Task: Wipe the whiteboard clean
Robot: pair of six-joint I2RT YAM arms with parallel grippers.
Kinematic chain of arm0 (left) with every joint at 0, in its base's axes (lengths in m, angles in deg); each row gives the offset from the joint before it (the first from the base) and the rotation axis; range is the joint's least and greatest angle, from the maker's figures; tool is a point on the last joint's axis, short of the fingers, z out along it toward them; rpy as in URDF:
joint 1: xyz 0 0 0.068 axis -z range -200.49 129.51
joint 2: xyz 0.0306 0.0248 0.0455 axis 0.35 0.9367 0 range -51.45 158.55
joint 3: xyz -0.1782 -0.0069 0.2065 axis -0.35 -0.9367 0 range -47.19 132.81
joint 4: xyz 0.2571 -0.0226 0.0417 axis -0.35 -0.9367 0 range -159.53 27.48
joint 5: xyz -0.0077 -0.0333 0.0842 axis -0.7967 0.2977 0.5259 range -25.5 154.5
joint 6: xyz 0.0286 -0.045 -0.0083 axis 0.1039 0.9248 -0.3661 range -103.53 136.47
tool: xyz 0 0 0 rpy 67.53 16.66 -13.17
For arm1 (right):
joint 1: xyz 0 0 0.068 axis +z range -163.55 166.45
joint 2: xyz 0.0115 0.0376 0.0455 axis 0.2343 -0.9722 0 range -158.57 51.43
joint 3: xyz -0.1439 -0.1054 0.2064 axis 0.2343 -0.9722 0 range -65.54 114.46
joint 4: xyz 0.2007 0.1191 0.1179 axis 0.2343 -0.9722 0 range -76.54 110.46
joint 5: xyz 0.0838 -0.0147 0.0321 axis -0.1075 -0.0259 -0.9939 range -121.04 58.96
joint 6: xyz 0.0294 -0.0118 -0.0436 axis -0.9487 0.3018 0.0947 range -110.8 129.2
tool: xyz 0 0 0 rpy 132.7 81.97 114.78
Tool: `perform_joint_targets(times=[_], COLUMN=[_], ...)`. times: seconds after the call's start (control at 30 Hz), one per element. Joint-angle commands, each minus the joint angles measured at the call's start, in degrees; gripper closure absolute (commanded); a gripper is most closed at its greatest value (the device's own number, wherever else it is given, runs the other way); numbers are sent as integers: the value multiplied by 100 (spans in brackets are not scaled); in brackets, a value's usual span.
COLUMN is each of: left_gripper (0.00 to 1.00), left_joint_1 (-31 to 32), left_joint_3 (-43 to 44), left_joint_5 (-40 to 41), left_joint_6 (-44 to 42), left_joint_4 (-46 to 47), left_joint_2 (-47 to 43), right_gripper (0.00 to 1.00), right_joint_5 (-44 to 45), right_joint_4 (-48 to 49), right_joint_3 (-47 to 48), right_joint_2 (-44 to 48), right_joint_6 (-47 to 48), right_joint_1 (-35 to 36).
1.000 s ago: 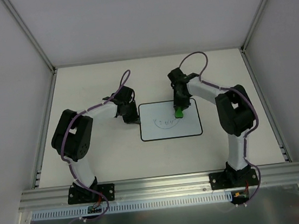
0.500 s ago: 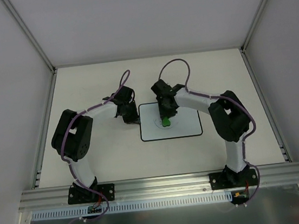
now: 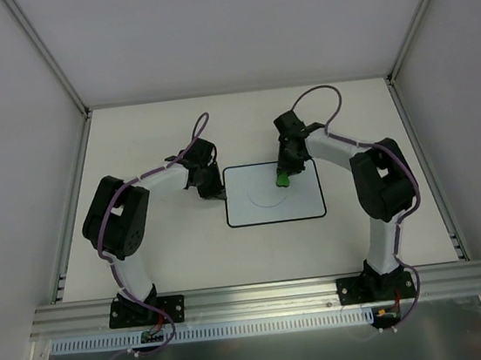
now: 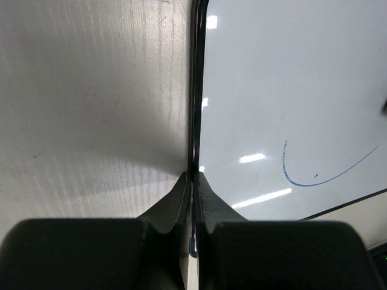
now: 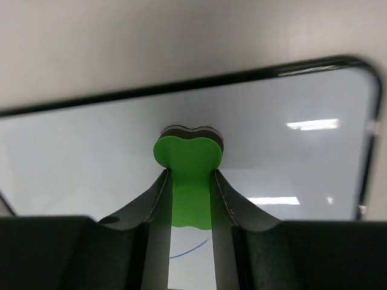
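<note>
The whiteboard (image 3: 274,195) lies flat in the middle of the table, white with a thin black border. A thin blue arc (image 4: 320,178) of marker is left on it. My right gripper (image 3: 283,177) is shut on a green eraser (image 5: 187,160) and presses it on the board near the far edge. My left gripper (image 3: 214,192) is shut on the board's left edge (image 4: 195,121) and pinches the black border. The blue arc also shows under the eraser in the right wrist view (image 5: 187,249).
The table (image 3: 170,250) is pale cream, walled by white panels on three sides. An aluminium rail (image 3: 263,296) runs along the near edge by the arm bases.
My right gripper swept the eraser left across the board, then back right toward the far edge. Most of the blue scribble is gone; only a thin arc is left. The left arm has not moved.
</note>
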Motion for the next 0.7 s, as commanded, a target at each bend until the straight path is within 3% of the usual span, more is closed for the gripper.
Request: perform_joint_targets(times=[0.0, 0.2, 0.53, 0.67], left_gripper=[100, 100, 100, 100], left_joint_1=[47, 56, 56, 47], left_joint_3=[-273, -273, -194, -150], left_joint_5=[100, 108, 99, 108], left_joint_6=[37, 37, 72, 116], left_joint_4=[-491, -491, -473, -456], left_joint_2=[24, 6, 85, 129], right_gripper=[100, 100, 100, 100], right_joint_5=[1060, 754, 219, 174], right_joint_4=[-950, -1161, -1504, -1653], right_joint_3=[-167, 493, 1662, 1856], right_joint_2=[-244, -692, -1571, -1747], right_joint_6=[117, 197, 188, 171], right_joint_1=[-416, -189, 1348, 1640])
